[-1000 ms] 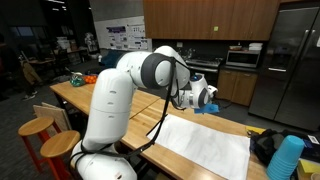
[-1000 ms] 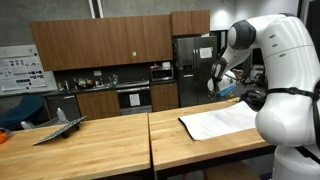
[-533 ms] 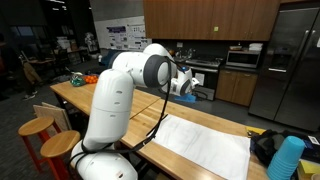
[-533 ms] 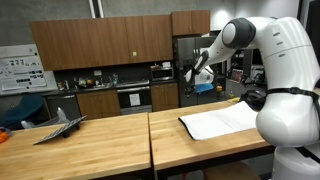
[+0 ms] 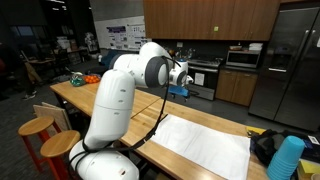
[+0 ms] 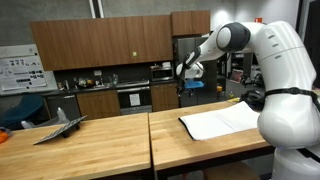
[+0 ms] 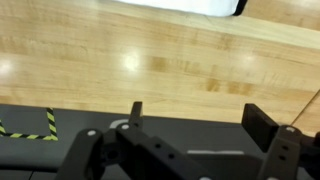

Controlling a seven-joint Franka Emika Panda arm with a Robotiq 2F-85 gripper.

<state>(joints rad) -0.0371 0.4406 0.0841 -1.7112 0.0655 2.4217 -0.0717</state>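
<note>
My gripper [image 5: 184,80] hangs high in the air at the end of the white arm, well above the wooden table [image 6: 100,140]. It appears in both exterior views [image 6: 186,71]. In the wrist view the gripper [image 7: 198,120] is open, its two dark fingers [image 7: 265,125] wide apart with nothing between them. Below it lie bare wood [image 7: 160,50] and the table's dark edge. A white sheet [image 5: 205,145] lies flat on the table beside the robot base, also seen in an exterior view [image 6: 220,122]. Only its corner [image 7: 200,5] shows in the wrist view.
A stack of blue cups [image 5: 287,158] and a black bag [image 5: 265,145] sit at the table end. Wooden stools [image 5: 40,128] stand by the base. A grey folded object [image 6: 58,128] lies on the adjoining table. Yellow-black tape [image 7: 30,133] marks the floor.
The arm has swung the gripper away from above the white sheet, towards the kitchen cabinets and slightly upward. The jaws stayed open and empty.
</note>
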